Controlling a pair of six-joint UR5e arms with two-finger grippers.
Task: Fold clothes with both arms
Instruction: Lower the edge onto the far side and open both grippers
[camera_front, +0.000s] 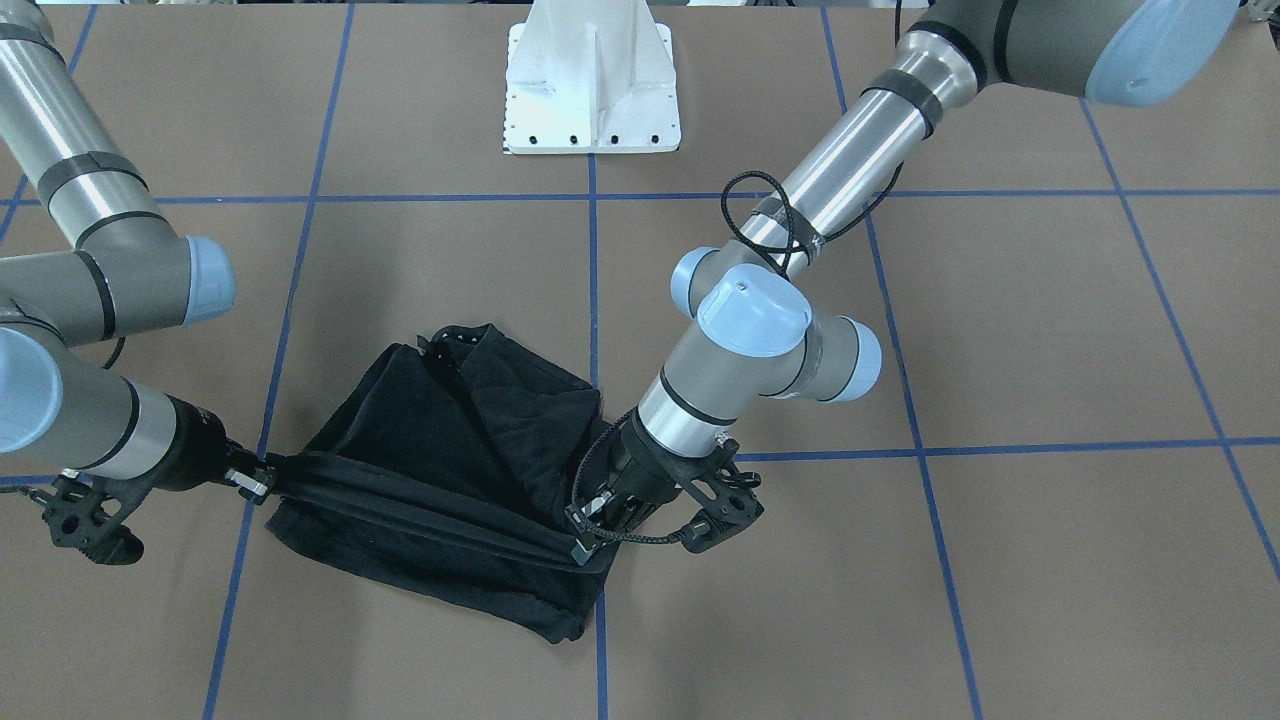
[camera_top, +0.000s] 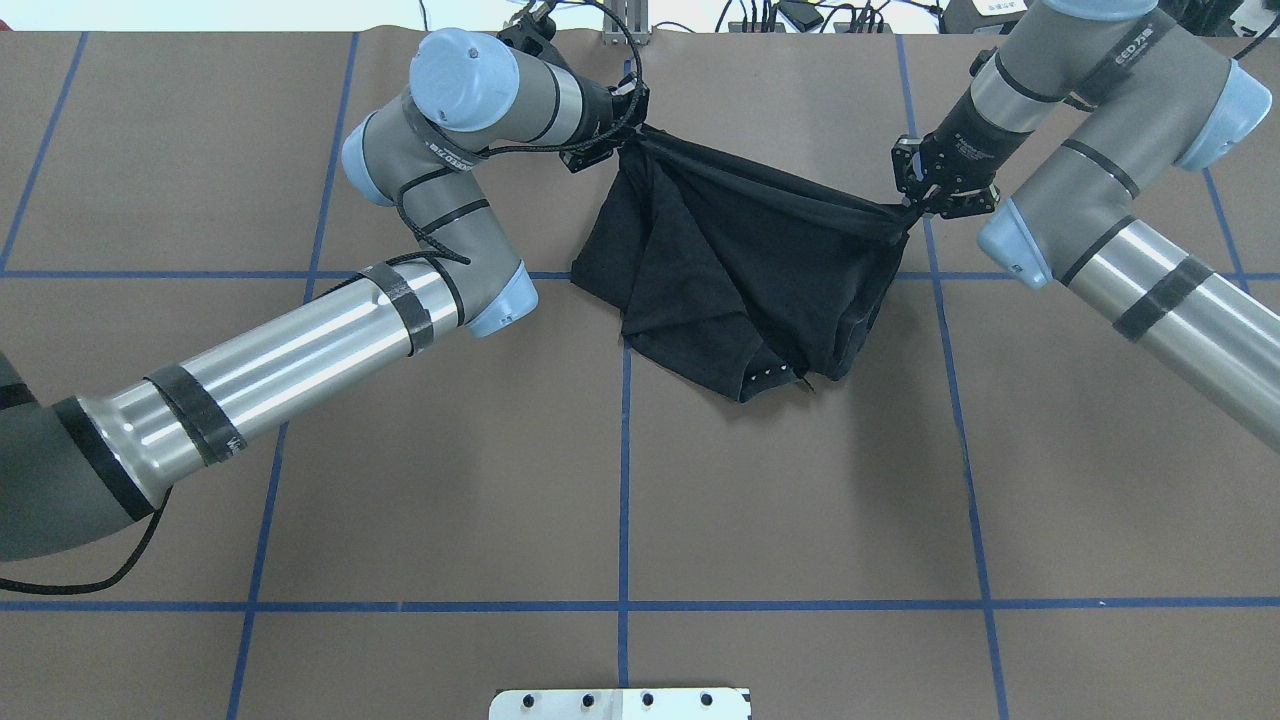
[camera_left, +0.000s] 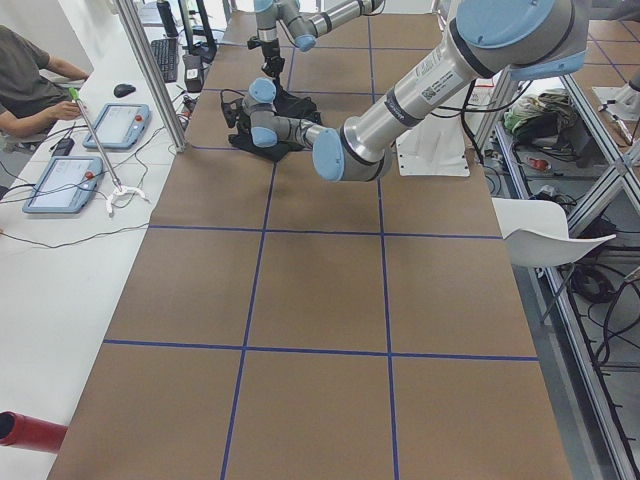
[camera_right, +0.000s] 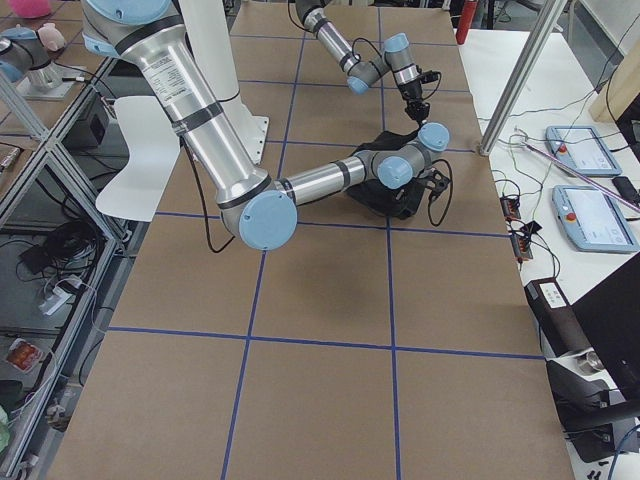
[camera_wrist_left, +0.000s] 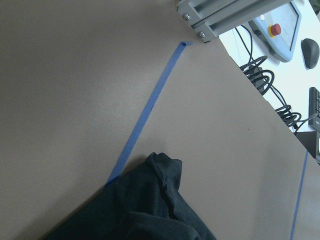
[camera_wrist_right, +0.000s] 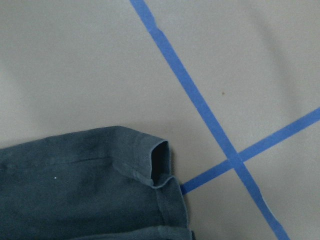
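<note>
So far, I judge the fold barely half made: the black short-sleeved cotton T-shirt (camera_top: 740, 270) is pulled taut along one edge, while the rest lies crumpled on the brown paper-covered surface (camera_top: 800, 480), not yet squared or flattened. My left hand (camera_top: 628, 132) is clamped on the left end of that edge and my right hand (camera_top: 908, 210) on the right end, at the far side of the surface.

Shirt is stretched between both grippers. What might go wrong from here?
The black T-shirt is held by small pinches at the left gripper and right gripper, with the edge taut; pulling further may slip one corner free. The hanging fabric lies bunched on the brown table, so a fold could trap creases.
</note>
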